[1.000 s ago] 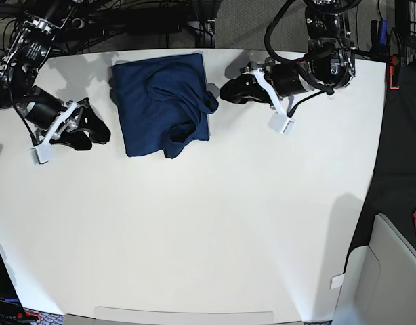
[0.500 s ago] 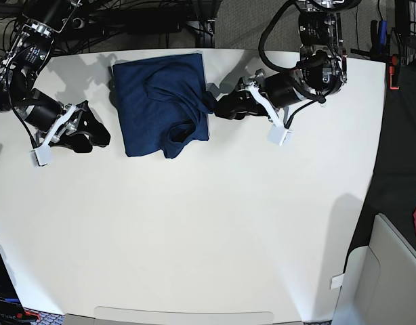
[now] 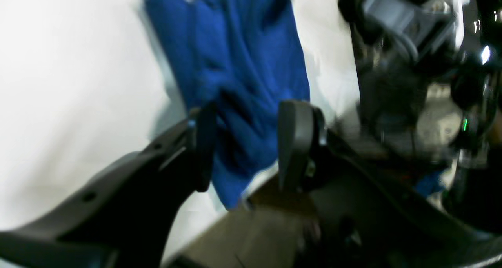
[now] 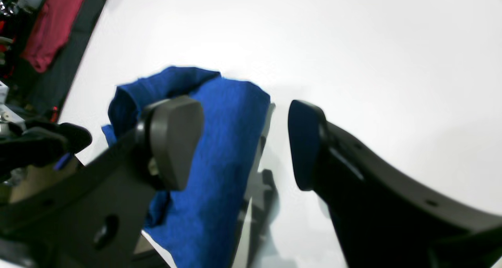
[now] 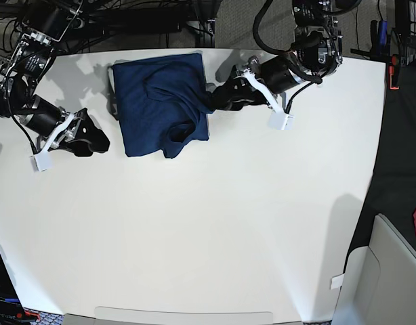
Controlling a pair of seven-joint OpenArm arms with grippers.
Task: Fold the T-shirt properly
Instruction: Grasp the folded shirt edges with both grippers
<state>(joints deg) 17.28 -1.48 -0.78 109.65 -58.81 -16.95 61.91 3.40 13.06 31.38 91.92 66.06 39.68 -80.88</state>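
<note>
Lying folded into a rough rectangle on the white counter [image 5: 215,223], toward its far edge, is one T-shirt [image 5: 160,101], dark blue, with a loose bunched fold running across its top layer. Two hands flank it. The left hand [image 5: 218,100] reaches the shirt's side edge in the base view, touching or just short of the bunched fold there, while the right hand [image 5: 93,137] sits on the other side of the shirt, near its lower corner but apart from it. The base view alone shows the whole shirt outline and both arms at once, yet it does not resolve either hand's fingers. The left wrist view, though blurred, shows the left hand [image 3: 245,142] with fingers [image 3: 294,138] spread apart and the T-shirt [image 3: 235,79] seen between them; whether the cloth is touched cannot be told. The right wrist view shows the right hand [image 4: 239,142] also spread wide, one pad in front of the T-shirt [image 4: 219,150] and the other over bare counter [image 4: 353,44] beside the shirt's edge, and it, like the base view, takes in one red cloth [image 4: 53,24] hanging beyond the counter's far side.
</note>
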